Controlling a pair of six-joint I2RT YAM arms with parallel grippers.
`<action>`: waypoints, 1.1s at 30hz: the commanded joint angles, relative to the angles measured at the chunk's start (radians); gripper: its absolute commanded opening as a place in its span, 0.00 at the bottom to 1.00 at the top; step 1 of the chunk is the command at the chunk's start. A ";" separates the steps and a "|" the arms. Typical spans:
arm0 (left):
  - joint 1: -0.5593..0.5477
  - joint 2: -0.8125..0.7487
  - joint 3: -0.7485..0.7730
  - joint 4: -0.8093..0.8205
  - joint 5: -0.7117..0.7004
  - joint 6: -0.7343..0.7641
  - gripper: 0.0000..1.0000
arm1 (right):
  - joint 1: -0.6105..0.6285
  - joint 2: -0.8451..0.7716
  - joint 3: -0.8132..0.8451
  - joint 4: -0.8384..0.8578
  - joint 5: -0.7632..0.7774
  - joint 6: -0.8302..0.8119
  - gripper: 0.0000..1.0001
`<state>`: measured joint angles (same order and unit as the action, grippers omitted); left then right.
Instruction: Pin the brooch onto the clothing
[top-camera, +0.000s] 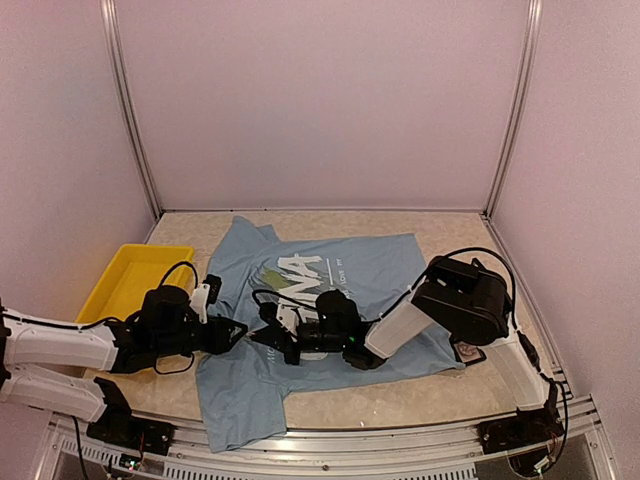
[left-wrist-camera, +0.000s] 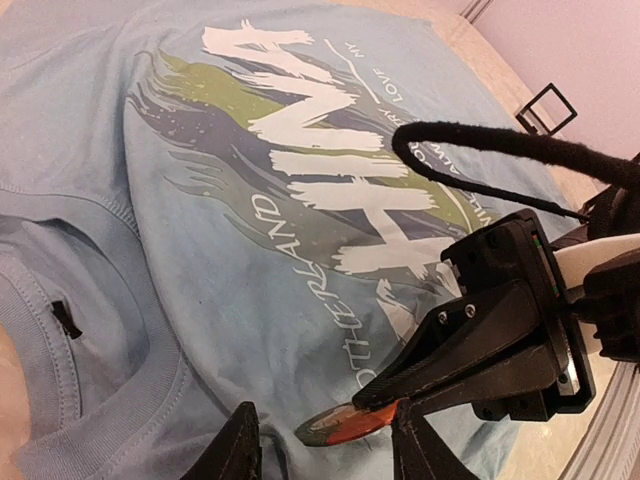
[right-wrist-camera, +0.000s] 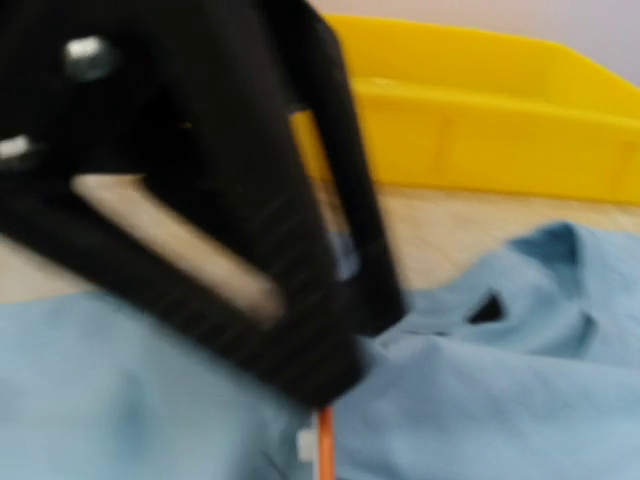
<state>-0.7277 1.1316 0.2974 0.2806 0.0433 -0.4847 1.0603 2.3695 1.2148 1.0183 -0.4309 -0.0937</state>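
The light blue T-shirt (top-camera: 375, 270) is lying spread flat on the table (top-camera: 450, 225), chest side up, w/ the white lettering (left-wrist-camera: 310, 150) and green-yellow brush strokes facing the cams. A yellow tray (top-camera: 120, 275) is sitting on the table just beside the shirt, on the left.

Both arms are reaching in over the shirt and meeting nr its left end. The left tool (top-camera: 232, 333) is coming in from the left side and the right tool (left-wrist-camera: 378, 398) from the right, tips close together but not touching.

In the left wrist view the right tool's fingers are pressed together, pinching a small oval brooch (left-wrist-camera: 345, 425) w/ an orange-and-grey face. The brooch is sticking out past the tips, tilted, low over the blue fabric just below the print. Whether it's touching the cloth, can't tell. The left tool is spread, its two fingers (left-wrist-camera: 238, 448) showing either side of the brooch w/ nothing gripped btwn them.

The shirt's ribbed neckline (left-wrist-camera: 100, 400) is lying nr the left tool. A black cable (left-wrist-camera: 480, 140) is looping above the right tool.

The right wrist view is blurry — a thin orange edge is showing under the black finger, w/ the tray behind.
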 joint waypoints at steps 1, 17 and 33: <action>-0.037 -0.128 -0.082 0.041 -0.144 0.002 0.42 | 0.001 0.011 0.006 0.041 -0.141 0.058 0.00; -0.192 -0.216 -0.126 0.016 -0.361 0.013 0.41 | -0.005 -0.062 -0.037 0.045 -0.005 0.001 0.00; -0.239 -0.074 0.062 -0.155 -0.519 -0.023 0.49 | -0.199 -0.436 -0.351 -0.328 0.371 0.273 0.00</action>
<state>-0.9997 1.0195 0.2985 0.1543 -0.4778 -0.4957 0.9382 1.9961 0.9661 0.8532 -0.1734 0.0128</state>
